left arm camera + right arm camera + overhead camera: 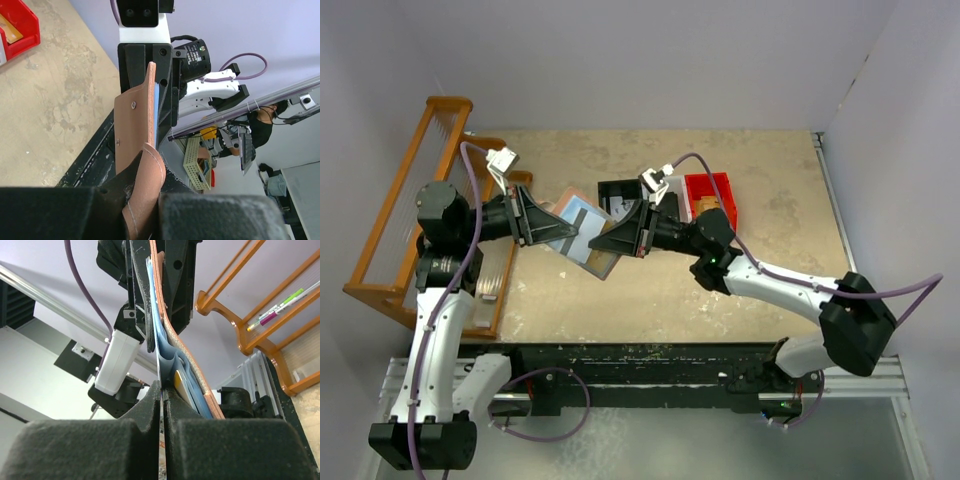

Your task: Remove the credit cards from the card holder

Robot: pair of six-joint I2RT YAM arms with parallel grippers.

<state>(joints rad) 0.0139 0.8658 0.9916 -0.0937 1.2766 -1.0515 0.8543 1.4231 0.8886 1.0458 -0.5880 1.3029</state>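
Observation:
The salmon-pink card holder (575,232) hangs open above the table between both grippers, its light blue lining (582,214) facing up. My left gripper (542,224) is shut on its outer leather flap (137,150), which is pinched between my fingers (145,200). My right gripper (620,238) is shut on a thin card seen edge-on (161,390), which still sits in a blue pocket; its colour is unclear. A tan-orange card (181,386) sits in the neighbouring pocket, beside my right gripper (161,402). The holder's leather edge (192,357) curves up to the left gripper.
A wooden rack (408,225) stands at the left table edge, with pens on it in the right wrist view (272,315). Black (617,193), white (675,188) and red (712,192) bins stand behind the right gripper. The red bin also shows in the left wrist view (15,25).

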